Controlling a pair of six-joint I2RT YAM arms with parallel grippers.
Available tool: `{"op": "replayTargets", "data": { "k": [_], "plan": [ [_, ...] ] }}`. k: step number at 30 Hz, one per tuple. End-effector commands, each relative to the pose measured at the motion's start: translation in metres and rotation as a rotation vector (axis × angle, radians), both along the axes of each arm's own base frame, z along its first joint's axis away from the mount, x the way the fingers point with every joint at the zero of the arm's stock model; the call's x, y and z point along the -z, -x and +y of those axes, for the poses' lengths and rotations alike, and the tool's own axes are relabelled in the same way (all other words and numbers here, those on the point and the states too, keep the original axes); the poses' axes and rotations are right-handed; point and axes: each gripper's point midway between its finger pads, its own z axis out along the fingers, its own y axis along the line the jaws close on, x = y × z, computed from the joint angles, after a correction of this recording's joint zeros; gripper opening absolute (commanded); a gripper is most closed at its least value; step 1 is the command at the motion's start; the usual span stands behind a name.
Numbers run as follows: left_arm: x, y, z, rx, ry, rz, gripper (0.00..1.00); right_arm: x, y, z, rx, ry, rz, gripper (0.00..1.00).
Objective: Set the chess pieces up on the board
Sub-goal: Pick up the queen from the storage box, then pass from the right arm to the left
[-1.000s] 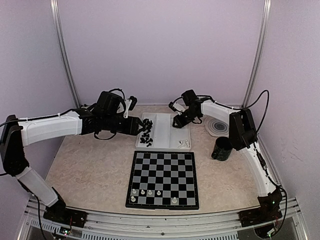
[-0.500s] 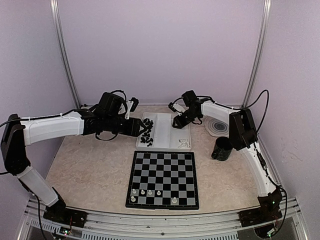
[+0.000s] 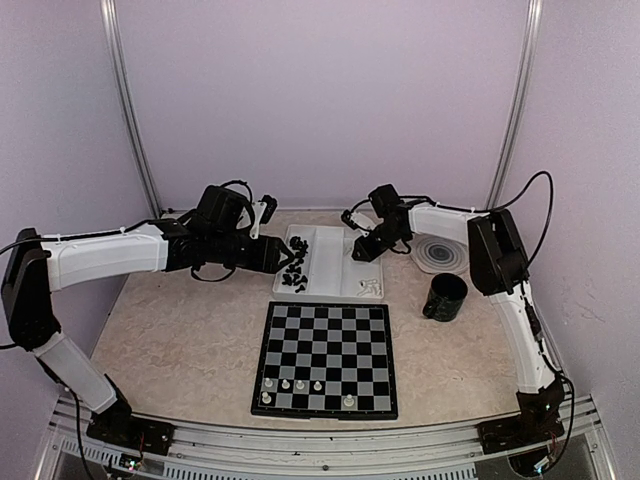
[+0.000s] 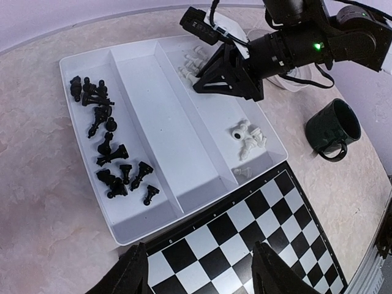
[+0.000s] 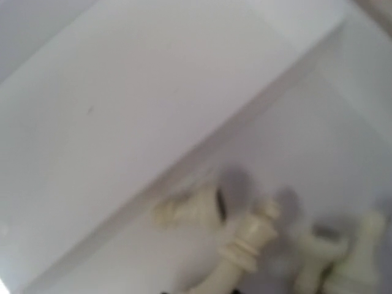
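A few white chess pieces (image 3: 300, 385) stand on the near ranks of the black-and-grey checkered board (image 3: 325, 340). Beyond it, the left claw (image 4: 199, 247) hovers spread and empty. The right claw (image 3: 360, 250) dips among loose white pieces (image 4: 191, 64) in the white plastic tray (image 4: 165, 116). Whether it grips one cannot be told, so next it likely needs a sure pinch and a straight lift.

The tray (image 4: 160, 116) looks like smooth white plastic with a soft sheen. In its left compartment the black chess pieces (image 4: 116, 151) are glossy. The white chess pieces (image 5: 246, 240) are cream, smooth and satin. The board (image 4: 245, 239) is smooth and faintly reflective. On the right, the mug (image 4: 334, 125) is dark green and glazed. The tabletop (image 3: 190, 330) is matt, marbled beige.
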Motion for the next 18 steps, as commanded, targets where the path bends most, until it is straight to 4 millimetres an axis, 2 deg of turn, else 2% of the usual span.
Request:
{"op": "replayTargets", "data": {
  "k": [1,3,5,9,12,15,18],
  "plan": [
    [-0.011,0.000,-0.004,-0.010,0.049,-0.028,0.58,-0.011,0.017,-0.018,0.006,0.023,0.033,0.09],
    [-0.011,-0.002,-0.007,-0.013,0.069,-0.026,0.58,-0.026,0.021,-0.017,-0.011,-0.004,0.020,0.08],
    [-0.014,-0.005,-0.011,-0.019,0.099,-0.023,0.58,-0.049,0.030,-0.010,-0.059,-0.053,0.004,0.08],
    [-0.026,-0.008,-0.029,0.004,0.229,-0.017,0.58,-0.102,0.067,0.004,-0.239,-0.189,-0.065,0.07],
    [-0.032,-0.008,-0.043,0.034,0.316,0.005,0.58,-0.129,0.101,0.005,-0.360,-0.255,-0.124,0.07],
    [-0.032,-0.006,-0.057,0.066,0.403,0.057,0.58,-0.149,0.131,0.003,-0.470,-0.292,-0.169,0.09],
    [-0.028,-0.001,-0.072,0.112,0.492,0.131,0.58,-0.157,0.152,0.000,-0.539,-0.296,-0.209,0.10]
  ]
}}
